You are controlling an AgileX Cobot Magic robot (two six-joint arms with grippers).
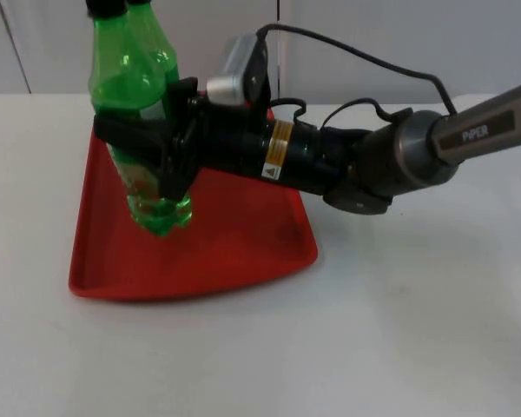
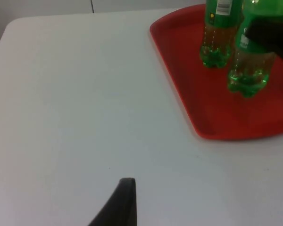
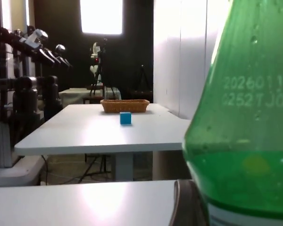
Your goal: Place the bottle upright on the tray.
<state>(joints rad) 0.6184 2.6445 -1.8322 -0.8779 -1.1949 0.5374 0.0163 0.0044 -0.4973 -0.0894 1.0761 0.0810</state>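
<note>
- White counter (image 1: 417, 330) carries a red tray (image 1: 234, 252) toward its left side.
- Right arm (image 1: 399, 156) reaches across from the right, over the tray's right edge.
- Right gripper (image 1: 156, 152) has its fingers (image 1: 178, 143) clamped on the middle of a green bottle (image 1: 135, 95).
- Held bottle is upright, slightly tilted, above the tray; left wrist view shows its base (image 2: 247, 82) just over the tray floor; contact cannot be told.
- Second green bottle (image 2: 219, 33) stands upright on the tray, just beside the held one.
- Left gripper waits over bare counter, well apart from the tray; one black fingertip (image 2: 125, 202) visible, finger state cannot be told.
</note>
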